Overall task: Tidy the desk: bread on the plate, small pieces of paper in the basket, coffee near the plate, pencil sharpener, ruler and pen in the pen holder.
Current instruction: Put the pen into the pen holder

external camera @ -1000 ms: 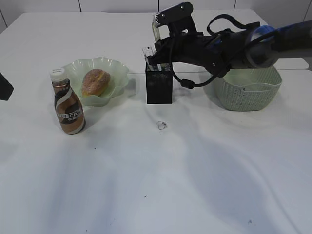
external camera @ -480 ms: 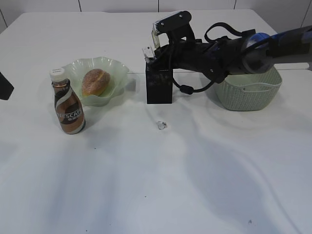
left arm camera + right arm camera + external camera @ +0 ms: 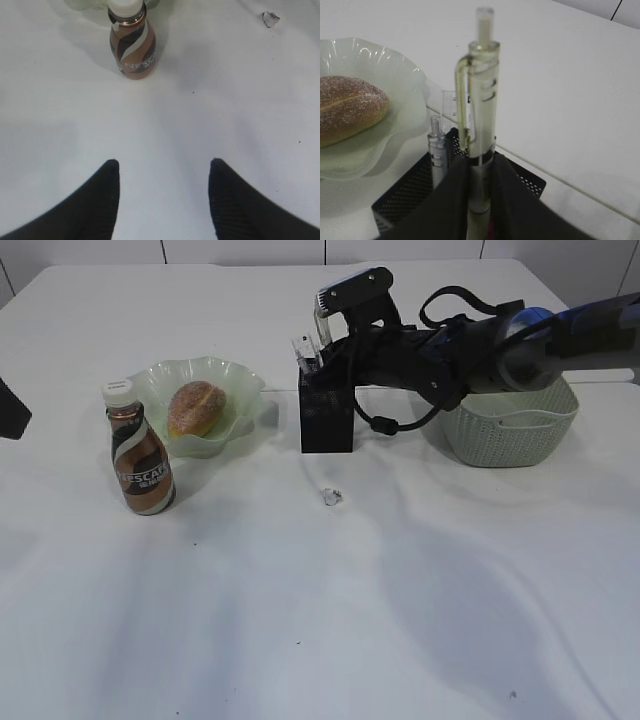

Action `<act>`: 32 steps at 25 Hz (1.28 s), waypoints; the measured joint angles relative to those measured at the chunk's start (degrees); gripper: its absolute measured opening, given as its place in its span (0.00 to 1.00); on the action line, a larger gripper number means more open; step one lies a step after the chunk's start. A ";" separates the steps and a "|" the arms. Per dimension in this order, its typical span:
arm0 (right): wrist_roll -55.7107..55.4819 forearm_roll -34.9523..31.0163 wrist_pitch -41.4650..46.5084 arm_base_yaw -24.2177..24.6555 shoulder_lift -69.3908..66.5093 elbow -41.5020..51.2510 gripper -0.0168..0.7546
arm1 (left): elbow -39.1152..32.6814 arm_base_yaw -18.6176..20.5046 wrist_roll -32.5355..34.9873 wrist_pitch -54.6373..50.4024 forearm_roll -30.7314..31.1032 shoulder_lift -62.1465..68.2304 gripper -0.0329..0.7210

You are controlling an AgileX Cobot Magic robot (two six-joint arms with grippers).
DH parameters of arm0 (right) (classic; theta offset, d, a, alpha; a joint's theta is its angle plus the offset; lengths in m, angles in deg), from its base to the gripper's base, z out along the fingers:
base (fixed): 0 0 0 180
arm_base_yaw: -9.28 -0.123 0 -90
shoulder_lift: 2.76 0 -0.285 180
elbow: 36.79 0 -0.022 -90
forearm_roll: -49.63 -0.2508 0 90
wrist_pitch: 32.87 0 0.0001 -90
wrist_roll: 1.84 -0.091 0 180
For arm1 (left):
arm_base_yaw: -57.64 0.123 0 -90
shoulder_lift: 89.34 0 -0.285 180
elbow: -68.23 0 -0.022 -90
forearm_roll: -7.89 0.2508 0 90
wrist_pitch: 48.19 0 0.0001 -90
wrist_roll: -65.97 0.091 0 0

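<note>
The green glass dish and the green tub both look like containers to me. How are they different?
The plate is translucent pale glass with a wavy rim; the basket is opaque sage plastic with perforated, woven-look sides and a handle cutout. The plate is shallow and flared; the basket is deeper, with steeper walls. The plate holds the bread; what the basket holds is hidden here. Both are greenish and stand on the desk.

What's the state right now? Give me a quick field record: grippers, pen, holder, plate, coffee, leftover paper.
right gripper: closed on pen, above pen holder
left gripper: open, empty, high over desk
pen holder: ruler and a second pen inside
bread: on plate
coffee: upright beside plate
paper scrap: on desk, before holder
basket: contents not visible
</note>
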 joint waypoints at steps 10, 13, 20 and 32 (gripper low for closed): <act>-1.23 -3.19 4.06 0.00 0.00 0.00 0.47 | 0.00 0.00 0.00 0.72 0.00 0.00 0.58; -2.94 -3.19 4.91 0.00 0.00 0.00 0.52 | 0.00 0.00 0.00 1.65 0.00 0.00 0.58; -6.07 -3.33 8.34 0.00 3.60 0.00 0.54 | 0.00 0.00 0.00 4.23 -1.42 0.00 0.58; -11.21 -5.82 26.51 0.00 15.48 -0.05 0.54 | 0.00 0.00 0.00 12.54 -0.31 -0.42 0.58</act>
